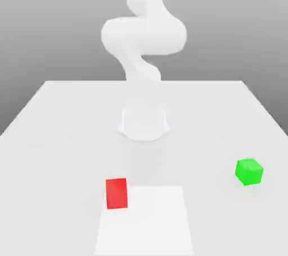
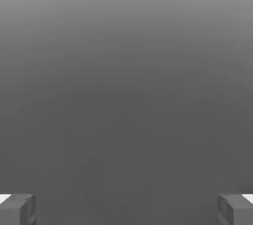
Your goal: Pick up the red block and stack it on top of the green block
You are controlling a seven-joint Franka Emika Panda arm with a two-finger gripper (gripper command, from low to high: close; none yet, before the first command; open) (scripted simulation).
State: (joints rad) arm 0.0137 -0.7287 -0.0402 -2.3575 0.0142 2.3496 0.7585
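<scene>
Gripper (image 2: pixel 126 209) standing wide open, nothing between fingertips (image 2: pixel 17 209), likely readied for first reach. Red block (image 1: pixel 116 193) sitting on white table (image 1: pixel 56 125), toward exterior view's left, touching edge of brighter white patch (image 1: pixel 146 221). Green block (image 1: pixel 249 171) lying well apart toward exterior view's right, awaiting stack. Both blocks looking matte, unmarked, sharp-edged; red one standing taller than wide. Pale arm (image 1: pixel 143 35) rising behind

- White table (image 1: pixel 62 120): flat top, carries all items.
- Red block (image 1: pixel 116 193): upright on table, toward the exterior view's left.
- Green block (image 1: pixel 248 171): on table, well apart, toward the exterior view's right.
</scene>
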